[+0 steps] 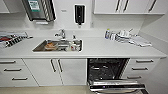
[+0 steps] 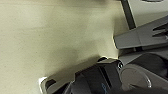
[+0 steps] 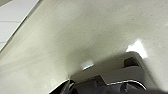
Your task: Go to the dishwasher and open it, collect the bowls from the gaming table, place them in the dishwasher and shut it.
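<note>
1. Head view: a white counter (image 1: 105,48) runs across a kitchen wall, with a steel sink (image 1: 58,45) set into it and a tap (image 1: 61,33) behind the basin. Some items lie in the sink, too blurred to name.
2. The dishwasher (image 1: 107,70) sits under the counter, right of the sink. Its door (image 1: 116,86) is dropped open, the steel front with its bar handle at the lower edge, and the dark interior with a rack shows behind it.
3. White cabinet doors (image 1: 56,71) stand left of the dishwasher, drawers (image 1: 15,71) further left, and more drawers (image 1: 141,68) to its right.
4. On the wall hang a paper towel dispenser (image 1: 38,9) and a black soap dispenser (image 1: 79,11). A cluster of small bottles and packets (image 1: 120,36) rests on the counter at the right; a tray of mixed items (image 1: 11,38) lies at the far left.
5. Left wrist view: pale beige floor (image 2: 50,37) and dark robot parts; the left gripper's jaws cannot be made out, so I cannot tell whether they are apart or together.
6. Right wrist view: a pale speckled floor (image 3: 87,37) with a white skirting at one edge and robot parts; the right gripper's jaw state also cannot be told.
</note>
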Available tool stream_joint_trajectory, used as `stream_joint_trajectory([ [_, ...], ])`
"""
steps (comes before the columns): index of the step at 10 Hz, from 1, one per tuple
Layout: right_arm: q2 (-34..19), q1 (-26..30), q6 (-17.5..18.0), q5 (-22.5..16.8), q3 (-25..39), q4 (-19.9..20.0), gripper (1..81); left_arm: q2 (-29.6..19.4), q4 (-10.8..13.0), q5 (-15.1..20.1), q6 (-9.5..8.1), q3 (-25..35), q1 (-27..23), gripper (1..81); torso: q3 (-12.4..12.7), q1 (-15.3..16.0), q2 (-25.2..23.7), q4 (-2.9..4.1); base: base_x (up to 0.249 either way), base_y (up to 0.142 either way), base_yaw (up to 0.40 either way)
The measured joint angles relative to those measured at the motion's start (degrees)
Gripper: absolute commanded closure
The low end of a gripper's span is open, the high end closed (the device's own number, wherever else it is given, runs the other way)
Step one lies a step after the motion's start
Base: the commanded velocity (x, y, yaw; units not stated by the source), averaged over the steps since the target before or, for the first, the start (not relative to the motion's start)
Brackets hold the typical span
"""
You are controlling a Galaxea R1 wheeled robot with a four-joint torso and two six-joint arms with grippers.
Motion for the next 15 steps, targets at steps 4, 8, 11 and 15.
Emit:
stream_joint_trajectory([
  [4,-5.14,-7.34,-14.87,0.59,10.79,-0.68,1.0,2.82,-0.11,-1.01,-0.16,-3.85,4.82,1.0,0.00,-4.19,6.53,0.00,0.000,0.000,0.000],
  [8,-5.42,-15.69,-18.69,7.50,11.41,-0.83,1.0,7.53,-0.05,-4.27,0.67,-11.61,11.76,1.0,2.80,-8.57,13.33,0.00,0.000,0.000,0.000],
  [11,-2.33,-18.71,-19.35,10.36,8.68,-0.85,1.0,10.48,-0.05,-12.26,3.06,-16.41,20.83,1.0,8.81,-12.50,19.21,0.00,0.000,0.000,0.000],
  [15,2.84,-21.31,-20.14,12.17,1.99,-0.96,1.0,18.99,-0.11,-17.77,4.35,-25.77,26.21,1.0,14.47,-17.44,26.62,0.00,0.000,0.000,0.000],
])
